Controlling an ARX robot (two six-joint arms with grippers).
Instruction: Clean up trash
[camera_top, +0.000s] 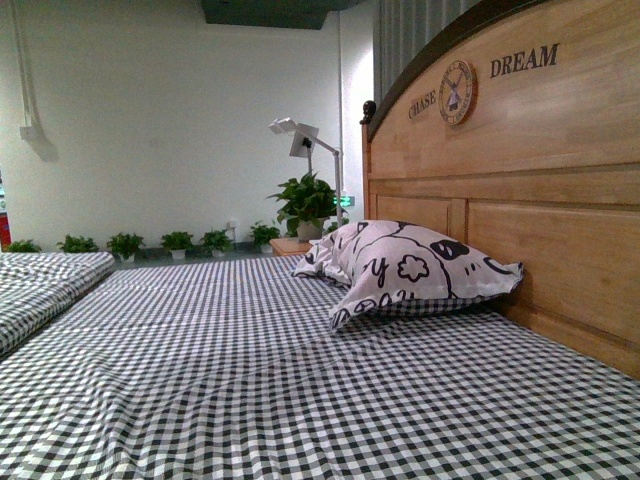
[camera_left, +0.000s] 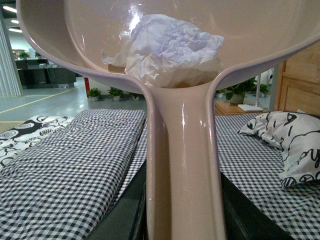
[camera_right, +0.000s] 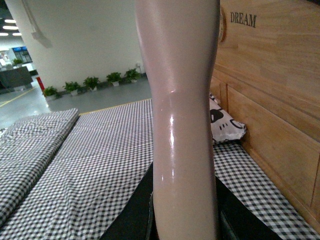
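Observation:
In the left wrist view the trash (camera_left: 167, 47), a crumpled white paper wad, lies inside the pan of the pale pinkish dustpan (camera_left: 182, 165). My left gripper (camera_left: 182, 220) is shut on the dustpan's handle and holds it raised above the bed. In the right wrist view my right gripper (camera_right: 184, 220) is shut on the pale handle of the hand brush (camera_right: 182, 100), which stands upright; its bristles are out of view. Neither gripper nor the trash shows in the front view.
A bed with a black-and-white checked sheet (camera_top: 250, 370) fills the front view. A patterned pillow (camera_top: 400, 265) leans at the wooden headboard (camera_top: 530, 180) on the right. A second bed (camera_top: 40, 285) lies to the left. Potted plants (camera_top: 305, 205) line the far wall.

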